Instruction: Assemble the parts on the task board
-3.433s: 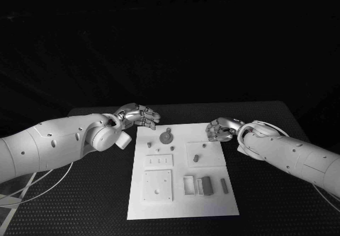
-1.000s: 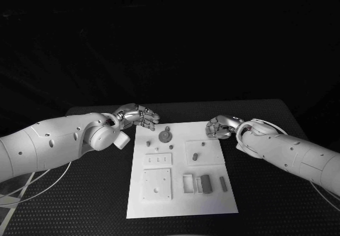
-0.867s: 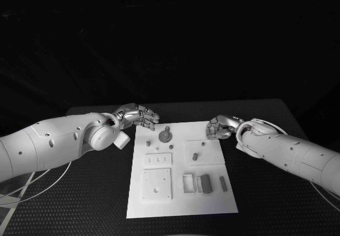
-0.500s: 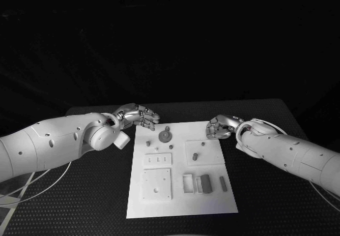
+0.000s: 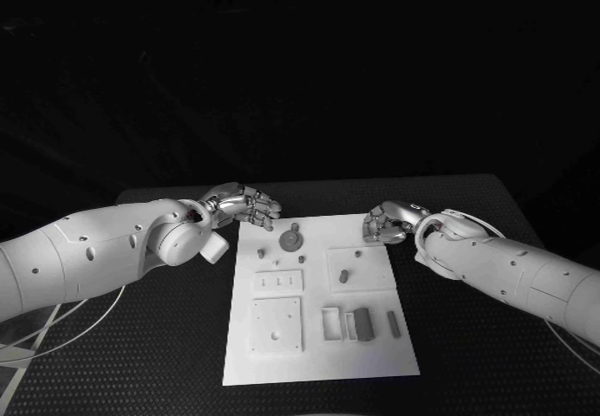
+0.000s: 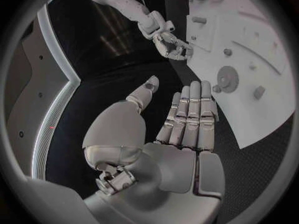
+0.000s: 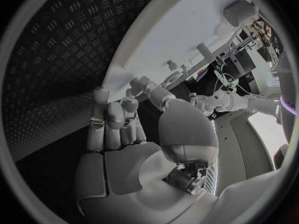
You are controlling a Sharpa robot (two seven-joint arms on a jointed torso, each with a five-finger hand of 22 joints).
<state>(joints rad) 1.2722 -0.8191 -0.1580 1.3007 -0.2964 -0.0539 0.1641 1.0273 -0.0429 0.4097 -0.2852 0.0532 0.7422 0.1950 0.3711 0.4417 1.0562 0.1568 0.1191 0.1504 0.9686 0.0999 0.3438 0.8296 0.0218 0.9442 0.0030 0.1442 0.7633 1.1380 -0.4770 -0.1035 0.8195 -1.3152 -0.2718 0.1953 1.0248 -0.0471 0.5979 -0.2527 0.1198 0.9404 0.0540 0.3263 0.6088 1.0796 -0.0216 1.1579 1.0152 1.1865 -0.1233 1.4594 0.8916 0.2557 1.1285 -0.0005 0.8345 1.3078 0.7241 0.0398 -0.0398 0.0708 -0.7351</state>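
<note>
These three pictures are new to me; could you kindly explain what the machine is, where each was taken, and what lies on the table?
It is a robot with two white arms ending in silver hands. The square picture looks down from its head; each round one comes from a camera behind one wrist. On the black table lies the white rectangular task board carrying small grey parts, among them a round grey gear. The left hand and right hand flank the board's far end; neither holds anything.
</note>
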